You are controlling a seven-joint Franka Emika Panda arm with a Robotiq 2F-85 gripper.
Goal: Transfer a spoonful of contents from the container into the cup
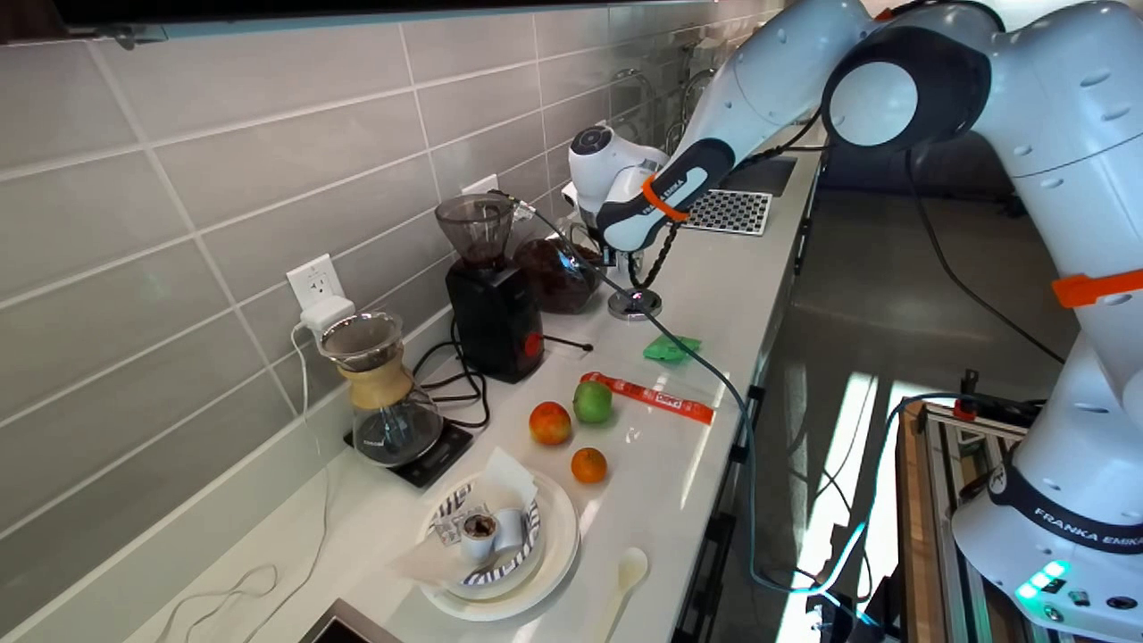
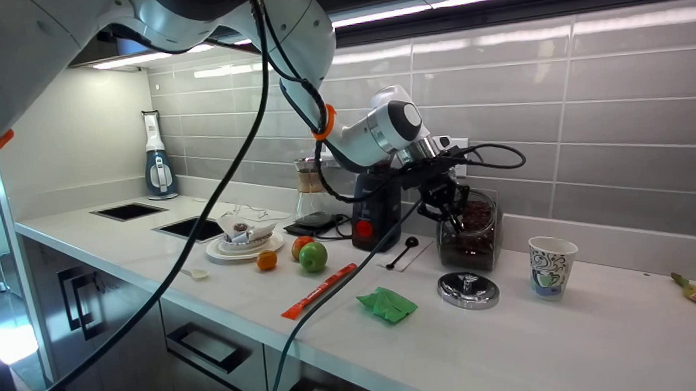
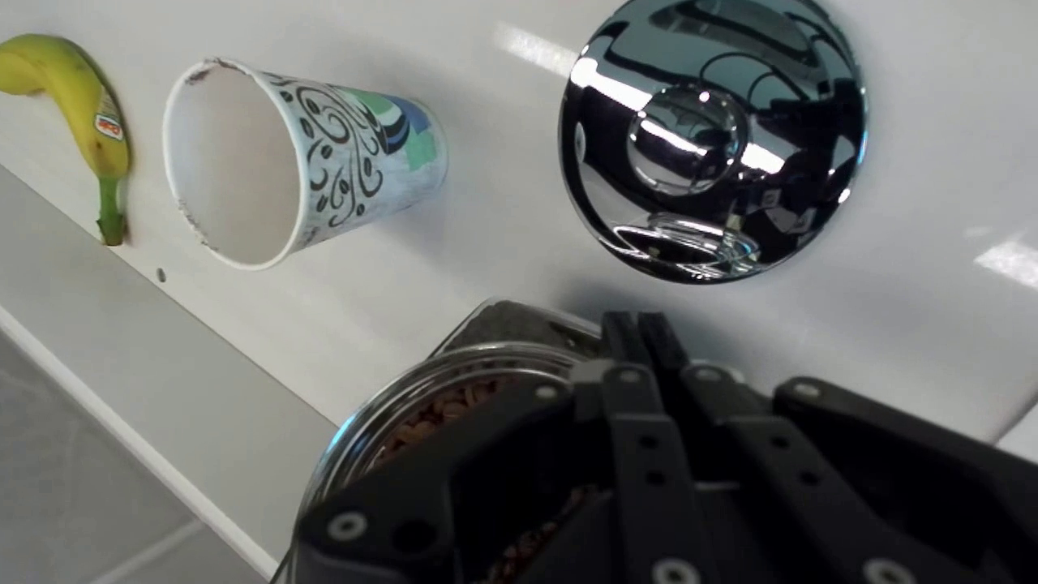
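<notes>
The container is a clear glass jar [image 2: 469, 250] filled with dark brown beans; its round open mouth and glass rim [image 3: 425, 371] show in the wrist view. My gripper [image 3: 643, 328] is at that mouth, its fingers together with only a thin gap and most likely something between them. Whether the fingertips are above, inside or beside the rim I cannot tell. To the jar's side stands the cup, a patterned paper cup [image 2: 551, 268], upright; the wrist view looks into the empty-looking cup [image 3: 308, 166]. A black scoop [image 2: 411, 242] lies on a white napkin on the jar's opposite side.
A chrome lid [image 2: 468, 290] lies in front of the jar. A black grinder [image 1: 494, 313] stands close to the jar by the wall. Nearby are a green packet [image 2: 388, 305], a red stick packet [image 2: 319, 291], fruit, and a banana [image 3: 77, 105]. A cable crosses the counter.
</notes>
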